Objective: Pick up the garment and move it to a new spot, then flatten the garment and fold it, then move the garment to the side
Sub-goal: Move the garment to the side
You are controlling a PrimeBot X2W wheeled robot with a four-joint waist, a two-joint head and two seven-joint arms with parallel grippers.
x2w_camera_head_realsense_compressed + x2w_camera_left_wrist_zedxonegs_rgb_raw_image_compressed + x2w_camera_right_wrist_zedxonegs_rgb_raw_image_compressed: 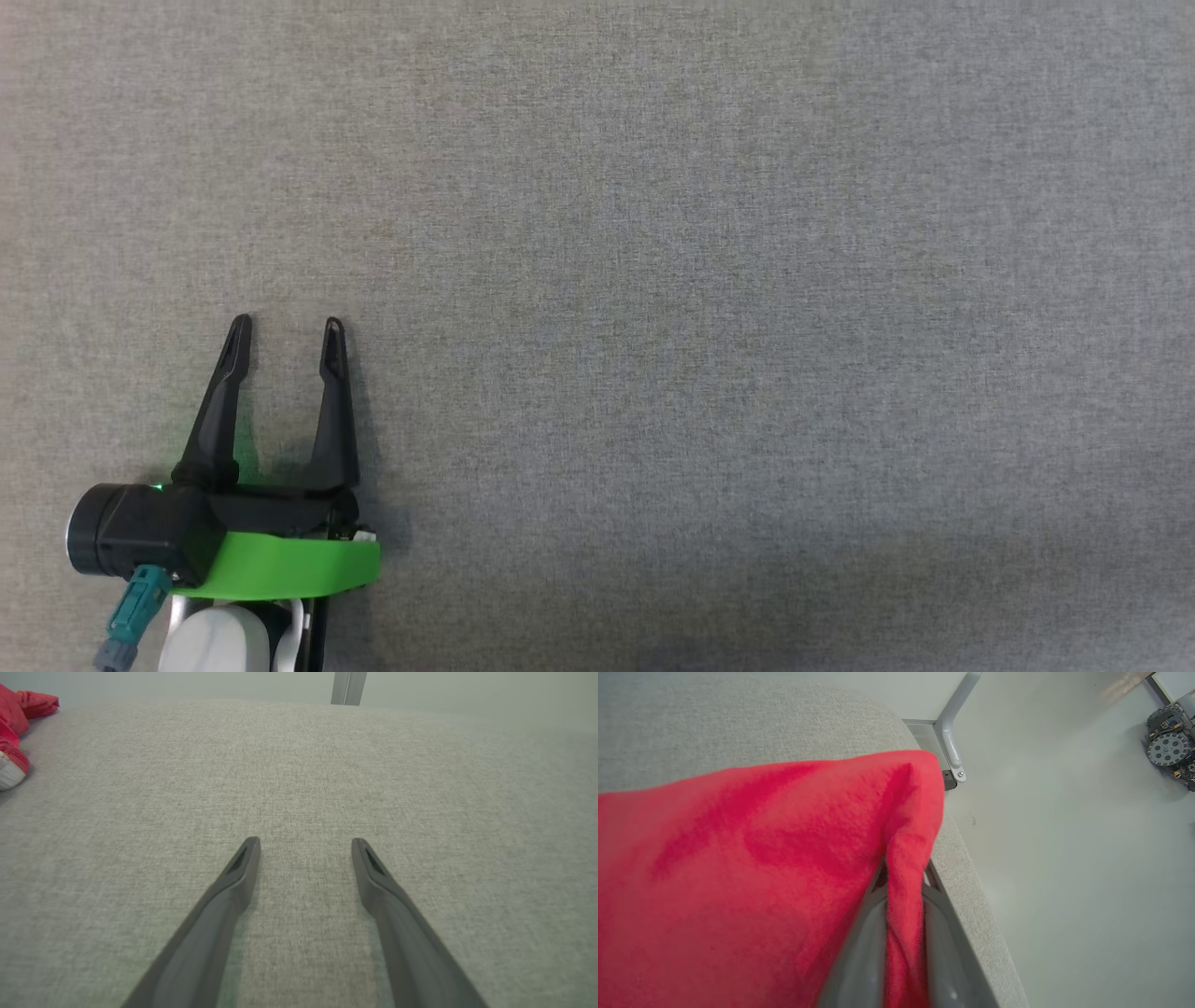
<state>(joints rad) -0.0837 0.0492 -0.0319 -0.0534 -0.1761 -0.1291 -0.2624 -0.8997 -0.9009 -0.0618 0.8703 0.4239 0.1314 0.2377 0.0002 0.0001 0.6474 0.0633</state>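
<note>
While the dark fingers (871,924) of the right gripper (903,872) pinch nearly closed on a fold of the red fleecy garment (738,868) at the edge of the grey woven tabletop (738,723), the left gripper (285,327) sits wide open and empty, well apart from it.

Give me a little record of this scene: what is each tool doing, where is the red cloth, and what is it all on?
surface: table, grey fabric top
left tool: open, empty, above bare table
right tool: shut on the garment
garment: red, a fold pinched in the right tool, by the table's edge
beyond the table: pale floor, metal leg
</note>
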